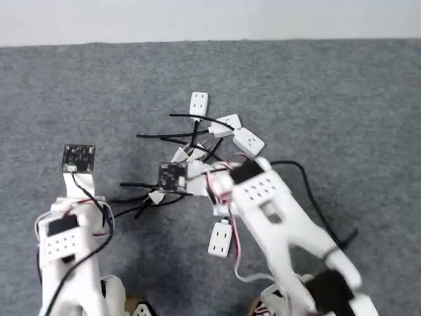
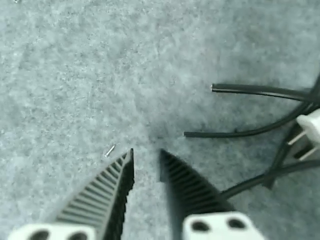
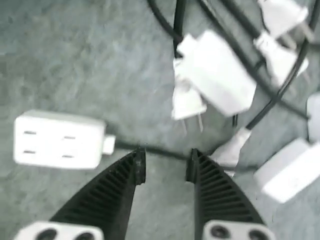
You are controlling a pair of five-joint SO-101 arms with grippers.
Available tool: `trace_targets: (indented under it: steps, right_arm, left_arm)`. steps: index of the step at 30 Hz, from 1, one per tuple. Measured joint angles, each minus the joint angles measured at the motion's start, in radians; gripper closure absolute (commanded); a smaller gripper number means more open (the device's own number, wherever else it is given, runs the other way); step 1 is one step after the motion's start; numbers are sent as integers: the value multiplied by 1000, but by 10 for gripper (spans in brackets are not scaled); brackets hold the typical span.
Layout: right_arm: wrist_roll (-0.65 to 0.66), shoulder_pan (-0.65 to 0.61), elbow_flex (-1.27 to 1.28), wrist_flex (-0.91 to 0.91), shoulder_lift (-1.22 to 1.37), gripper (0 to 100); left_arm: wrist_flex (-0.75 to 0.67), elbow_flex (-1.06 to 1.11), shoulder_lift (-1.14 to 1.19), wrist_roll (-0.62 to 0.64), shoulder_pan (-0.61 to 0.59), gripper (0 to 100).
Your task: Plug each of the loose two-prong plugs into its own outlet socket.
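- Plug [image 3: 187, 102], two-prong: loose in cord tangle [image 1: 191, 141] mid-table, just ahead of right gripper [image 3: 166, 162].
- Right fingers spread, empty; black cord [image 3: 160, 153] across tips.
- Left gripper [image 2: 146, 162]: fingers slightly apart, empty, over bare carpet [image 2: 100, 75].
- Risk: could snag cord instead of plug, dragging tangle & nearby socket [image 3: 57, 140].

Soft, even overhead light, faint shadows

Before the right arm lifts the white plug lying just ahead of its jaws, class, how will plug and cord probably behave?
The plug looks like small moulded plastic, so probably stiff and light. Its thin black cord bends loosely among others, so it will likely flop and drag neighbours. The slim prongs might bend if pinched.
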Motion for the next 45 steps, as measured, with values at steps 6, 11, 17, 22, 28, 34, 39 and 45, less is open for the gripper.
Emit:
trace_targets:
  steps: [6,11,17,22,28,34,39,45]
  right_arm:
    - [-31,-71,-235,26,252,795]
    - [-40,-74,-313,71,359,795]
    - [-49,-77,-327,78,371,815]
    - [-69,-80,-327,123,374,840]
    - [-72,-100,-327,140,385,841]
    - [-72,-110,-296,25,385,841]
    - [-75,-109,-295,-8,417,841]
    - [-75,-107,-351,-15,517,843]
  left_arm:
    - [0,135,-249,0,2,840]
    - [0,187,-394,0,-2,838]
    - [15,184,-379,28,-2,838]
    - [6,141,-261,28,-2,837]
    - [-26,61,-77,31,-3,837]
    - [-26,26,-2,31,-3,837]
    - [-26,26,2,31,-3,838]
    - [-26,26,2,31,-3,838]
